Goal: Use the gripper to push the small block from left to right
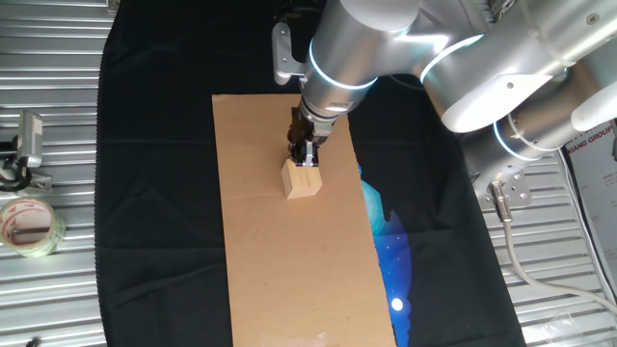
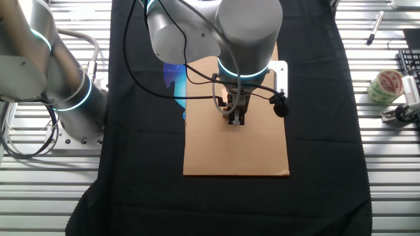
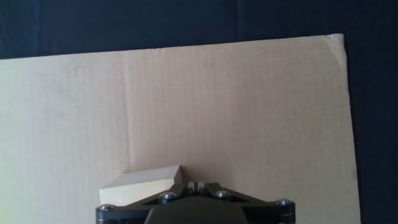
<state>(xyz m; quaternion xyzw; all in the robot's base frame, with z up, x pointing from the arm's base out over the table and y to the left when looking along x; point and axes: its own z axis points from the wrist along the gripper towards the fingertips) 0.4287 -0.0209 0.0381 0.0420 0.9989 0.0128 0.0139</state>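
A silver arm reaches down over a sheet of brown cardboard (image 1: pixel 289 241) that lies on a black cloth (image 1: pixel 154 193) covering the surface. The end effector (image 1: pixel 307 154) points straight down, its tips just above the cardboard and touching, or all but touching, one side of the block (image 1: pixel 302 179).

The block sits on the cardboard, about midway across it and nearer its far end in the one fixed view. In the hand view the block (image 3: pixel 144 184) shows at the bottom left, pressed up beside the end effector (image 3: pixel 196 185). In the other fixed view the arm hides it.

The two fingers appear drawn together with only a thin slit between them. They hold nothing; they act as a single blunt pusher.

To do the push well, I judge the tips should stay low, close to the cardboard but not scraping it. Contact should fall near the middle of the block's face, so the block slides straight rather than turning. In the hand view the block sits off to one side of the fingers, so it may twist or slip away; a slow, steady stroke would help. The cardboard itself could shift on the cloth if the tips drag.

The wrist is upright, with a glowing blue ring (image 1: pixel 339 79) above the end effector, and the forearm slants away toward the arm's base.
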